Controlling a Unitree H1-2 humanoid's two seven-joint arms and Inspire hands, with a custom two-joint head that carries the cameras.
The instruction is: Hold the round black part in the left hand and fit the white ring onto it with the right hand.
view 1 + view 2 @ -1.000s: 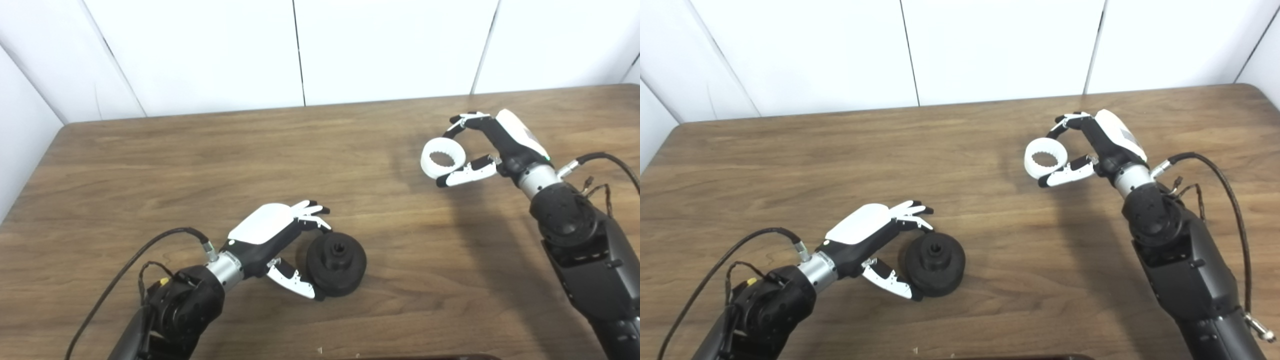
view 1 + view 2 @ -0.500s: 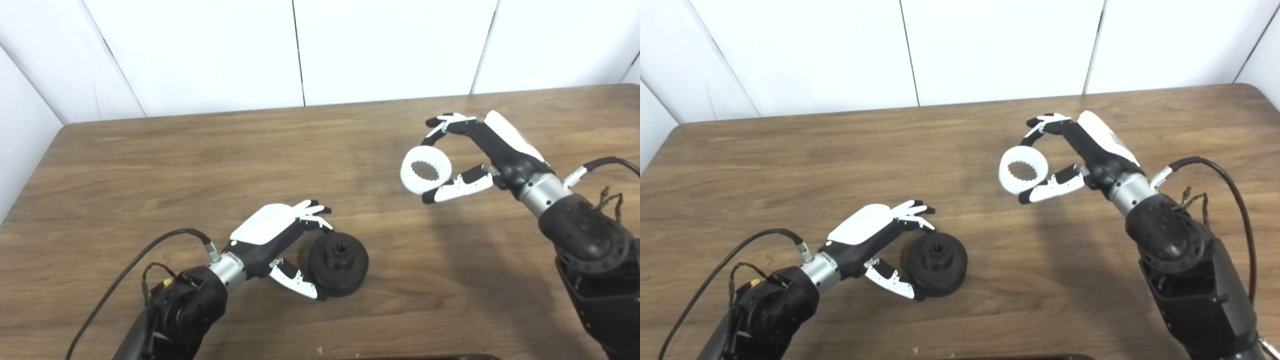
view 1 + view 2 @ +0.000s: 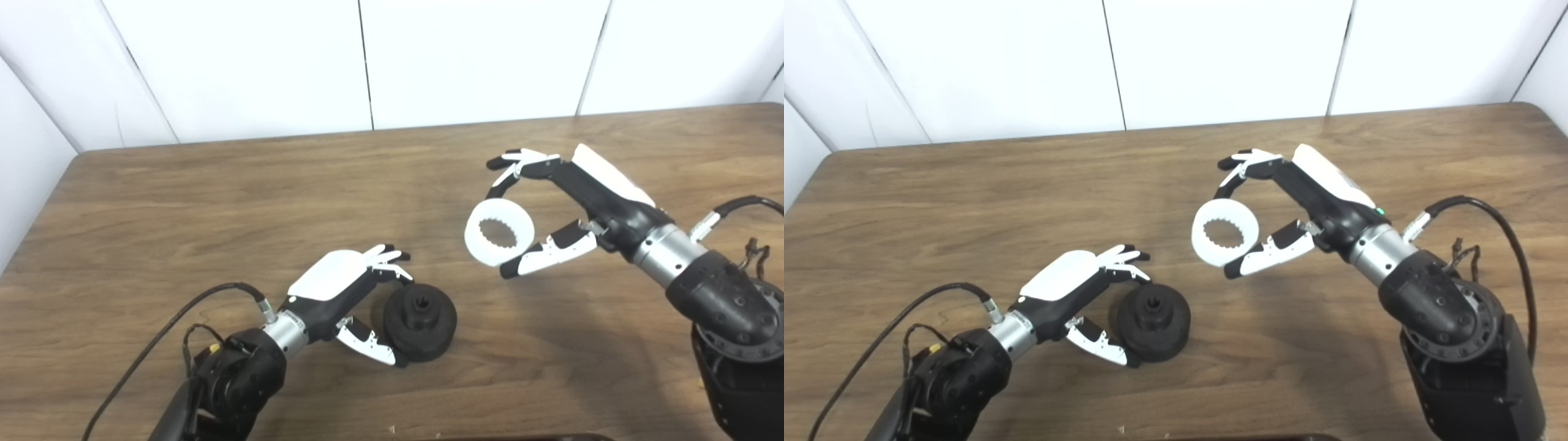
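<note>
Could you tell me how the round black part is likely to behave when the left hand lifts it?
The black part looks thick and solid, so probably stiff and fairly heavy. Its round rim could slip from the left hand.

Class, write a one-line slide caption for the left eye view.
Right hand carries a toothed white ring toward the round black part gripped by the left hand.

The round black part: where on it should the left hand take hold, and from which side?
Best by the outer rim of the round black part, from its left side, where the left hand already cups it. That would leave the raised hub with its central hole facing up and clear for the white ring held in the right hand.
</note>
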